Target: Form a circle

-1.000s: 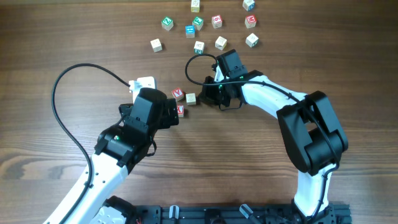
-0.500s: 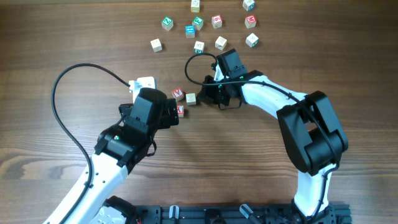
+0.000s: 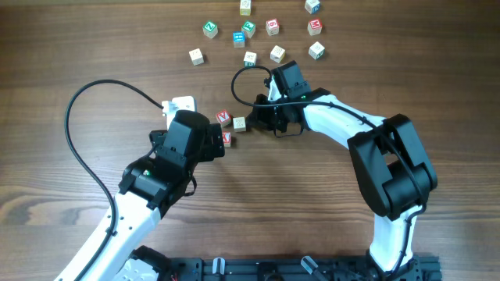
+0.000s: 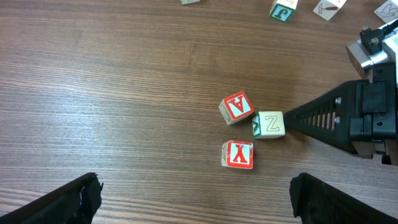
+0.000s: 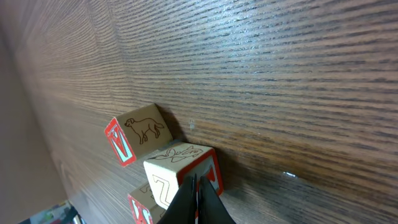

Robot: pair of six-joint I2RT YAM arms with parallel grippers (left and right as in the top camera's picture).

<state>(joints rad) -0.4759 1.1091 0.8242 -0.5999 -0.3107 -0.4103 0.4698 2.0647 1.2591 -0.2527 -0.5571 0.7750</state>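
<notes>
Leftward by a small step, the right gripper (image 3: pixel 251 121) has closed the gap it had a second ago, and its shut, empty tip now rests against the pale Z cube (image 4: pixel 270 124), which has not shifted. The left gripper (image 4: pixel 194 183) hangs spread wide over the near side of the group, holding nothing, with its fingers (image 4: pixel 81 199) well apart on either flank. The circle (image 4: pixel 256 124) lies on the table (image 3: pixel 78 47) between the two grippers, near the middle of the overhead view. Bare wood lies open to its left and beyond it. The right arm blocks its right side, and the left gripper crowds the side nearest the robot. The loose cubes (image 3: pixel 250 31) sit well apart, farther out. A black cable (image 3: pixel 78 133) loops over the wood at the far left. The group is three small wooden cubes in a bent arc, not a ring. The red A cube (image 4: pixel 236 107) sits turned askew, its corner touching the Z cube. The red Y cube (image 4: pixel 237 154) lies just beside both, though contact cannot be told. The two red cubes line up toward and away from the robot, giving the long axis, and the pale cube juts toward the right arm.
</notes>
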